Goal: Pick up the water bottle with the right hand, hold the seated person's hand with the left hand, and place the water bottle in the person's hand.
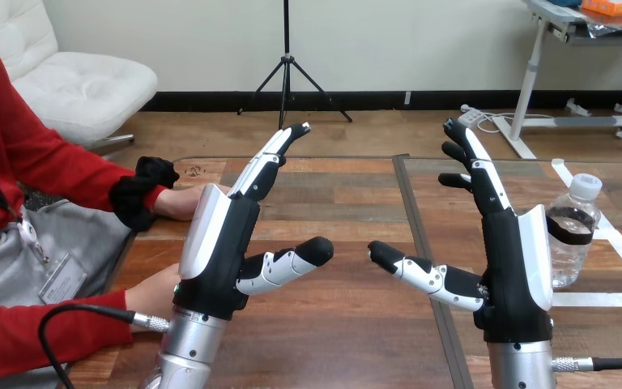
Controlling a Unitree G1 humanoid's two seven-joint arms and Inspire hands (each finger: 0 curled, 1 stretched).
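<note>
A clear water bottle (573,230) with a white cap and dark label stands upright on the table at the right. My right hand (509,251) is raised just left of it, fingers straight and thumb out, holding nothing and apart from the bottle. My left hand (223,243) is raised at centre left, also open with its thumb pointing right. The person's hand at the view's left (186,201) rests on the table behind my left hand, partly hidden by it. Another hand of the person (155,296) lies near my left forearm at the table edge.
The wooden table (348,324) has a dark seam down its middle and white tape lines (615,298) at the right around the bottle. The person sits at the left side.
</note>
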